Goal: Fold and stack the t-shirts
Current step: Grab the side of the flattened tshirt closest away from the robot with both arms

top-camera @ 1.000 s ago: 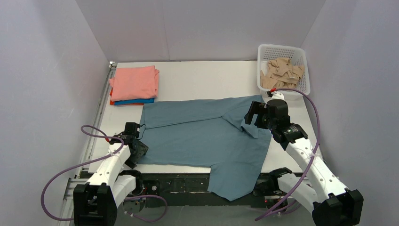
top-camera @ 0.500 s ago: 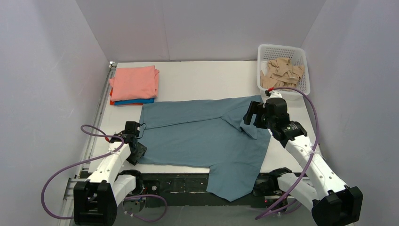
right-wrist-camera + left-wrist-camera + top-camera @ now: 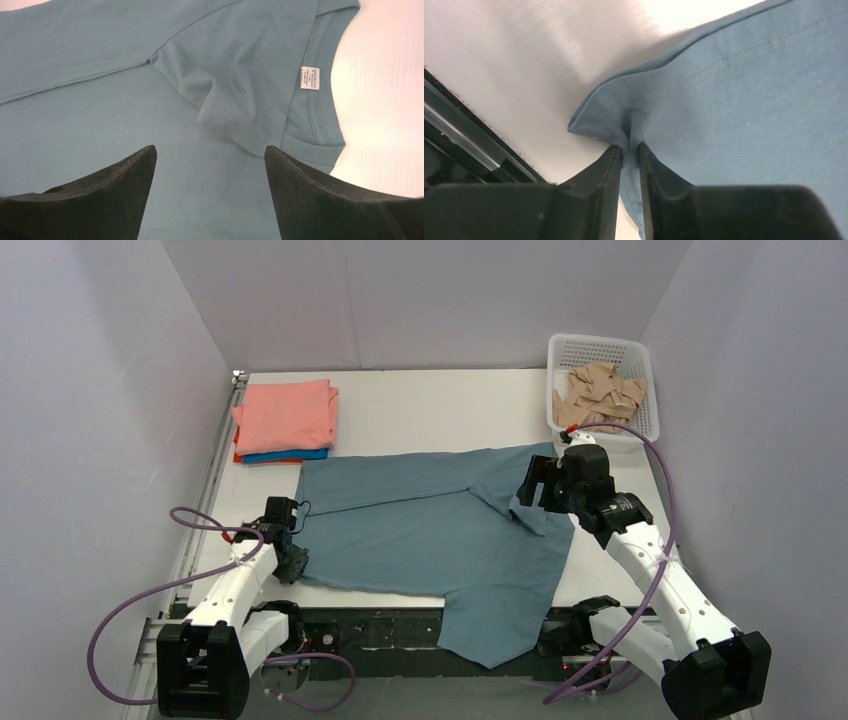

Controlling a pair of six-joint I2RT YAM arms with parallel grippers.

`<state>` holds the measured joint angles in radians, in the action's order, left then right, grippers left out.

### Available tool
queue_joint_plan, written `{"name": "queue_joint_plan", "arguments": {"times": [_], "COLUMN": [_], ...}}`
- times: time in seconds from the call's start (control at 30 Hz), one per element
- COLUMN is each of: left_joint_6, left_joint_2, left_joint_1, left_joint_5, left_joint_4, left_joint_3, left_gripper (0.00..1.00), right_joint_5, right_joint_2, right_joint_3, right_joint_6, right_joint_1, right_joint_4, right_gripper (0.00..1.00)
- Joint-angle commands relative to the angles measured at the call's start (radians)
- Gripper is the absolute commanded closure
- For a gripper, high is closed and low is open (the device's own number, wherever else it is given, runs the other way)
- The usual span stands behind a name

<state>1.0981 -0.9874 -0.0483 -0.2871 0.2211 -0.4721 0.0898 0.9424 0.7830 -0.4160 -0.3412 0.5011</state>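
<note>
A dusty grey-blue t-shirt [image 3: 430, 530] lies spread across the table, one part hanging over the near edge. Its far edge is folded in, with a sleeve lying on the body. My left gripper [image 3: 290, 562] is shut on the shirt's near-left corner [image 3: 596, 117], pinching the hem between its fingers [image 3: 606, 170]. My right gripper [image 3: 532, 492] is open and empty, held just above the folded sleeve [image 3: 225, 107] beside the ribbed collar [image 3: 320, 85] with its white label. A folded stack sits at the far left: a salmon-pink shirt [image 3: 287, 415] on top, bright blue and orange-red edges below.
A white basket [image 3: 603, 348] of tan cloth pieces stands at the far right corner. A metal rail [image 3: 215, 465] runs along the table's left edge. Grey walls close in the left, back and right sides.
My left gripper has closed on the shirt's corner. My right gripper has edged a little to the left and away from me over the sleeve. The shirt lies as before.
</note>
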Motion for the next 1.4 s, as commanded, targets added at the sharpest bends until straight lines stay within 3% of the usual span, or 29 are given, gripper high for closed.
{"name": "queue_joint_plan", "arguments": {"times": [0.0, 0.1, 0.27, 0.5, 0.7, 0.87, 1.03, 1.37], "left_joint_6": [0.016, 0.003, -0.016, -0.024, -0.025, -0.03, -0.031, -0.037], "left_joint_2": [-0.038, -0.038, -0.042, -0.044, -0.045, -0.051, -0.055, -0.061], "left_joint_1": [0.005, 0.005, 0.004, 0.005, 0.005, 0.005, 0.005, 0.005], "left_joint_5": [-0.017, -0.007, 0.01, 0.02, 0.029, 0.036, 0.04, 0.034], "left_joint_4": [0.141, 0.133, 0.132, 0.152, 0.157, 0.159, 0.159, 0.154], "left_joint_3": [0.048, 0.045, 0.026, 0.005, 0.004, -0.001, -0.002, -0.004], "left_gripper": [0.86, 1.0, 1.0, 1.0, 1.0, 1.0, 1.0, 1.0], "right_joint_5": [-0.027, -0.041, 0.027, -0.112, -0.249, -0.386, -0.386, -0.185], "right_joint_2": [0.01, 0.024, 0.063, 0.201, 0.329, 0.356, 0.418, 0.492], "right_joint_3": [0.062, 0.086, 0.167, 0.163, 0.087, 0.054, -0.006, -0.028], "right_joint_6": [0.018, 0.042, 0.086, 0.083, 0.101, 0.09, 0.056, -0.018], "right_joint_1": [-0.018, -0.05, -0.238, -0.642, -0.934, -1.016, -1.083, -1.126], "right_joint_4": [0.021, 0.048, 0.161, 0.3, 0.298, 0.267, 0.269, 0.271], "right_gripper": [0.14, 0.16, 0.18, 0.23, 0.28, 0.29, 0.3, 0.34]}}
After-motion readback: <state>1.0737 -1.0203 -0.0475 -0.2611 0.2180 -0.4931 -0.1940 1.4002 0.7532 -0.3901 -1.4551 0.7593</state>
